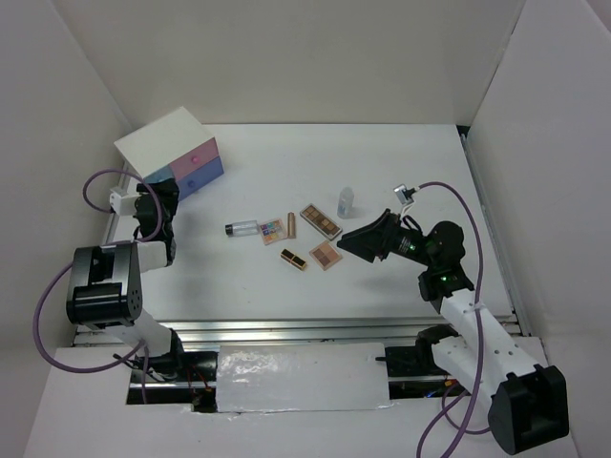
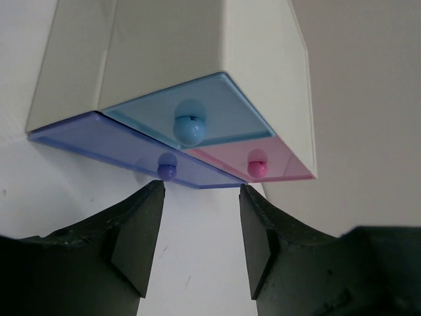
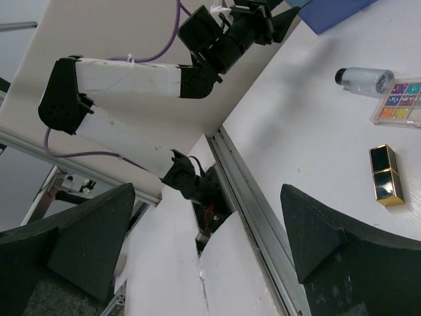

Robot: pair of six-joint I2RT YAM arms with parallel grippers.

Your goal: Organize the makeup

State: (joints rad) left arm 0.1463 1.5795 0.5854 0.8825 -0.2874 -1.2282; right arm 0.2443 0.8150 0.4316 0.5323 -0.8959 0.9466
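Observation:
The makeup lies in a cluster mid-table: a clear dark-capped tube (image 1: 243, 228), a multicoloured palette (image 1: 271, 231), a rose-gold lipstick (image 1: 290, 221), a brown palette (image 1: 321, 221), a black-gold lipstick (image 1: 294, 259), a tan palette (image 1: 326, 254) and a small clear bottle (image 1: 346, 201). My right gripper (image 1: 348, 240) is open and empty just right of the tan palette. Its wrist view shows the black-gold lipstick, the multicoloured palette (image 3: 400, 104) and the tube (image 3: 365, 80). My left gripper (image 1: 158, 198) is open and empty, facing the drawer box (image 1: 172, 153).
The white box has pink and blue drawer fronts with round knobs; in the left wrist view a blue knob (image 2: 190, 130), a purple knob (image 2: 167, 170) and a pink knob (image 2: 256, 167) show just beyond my open gripper (image 2: 201, 191). White walls enclose the table.

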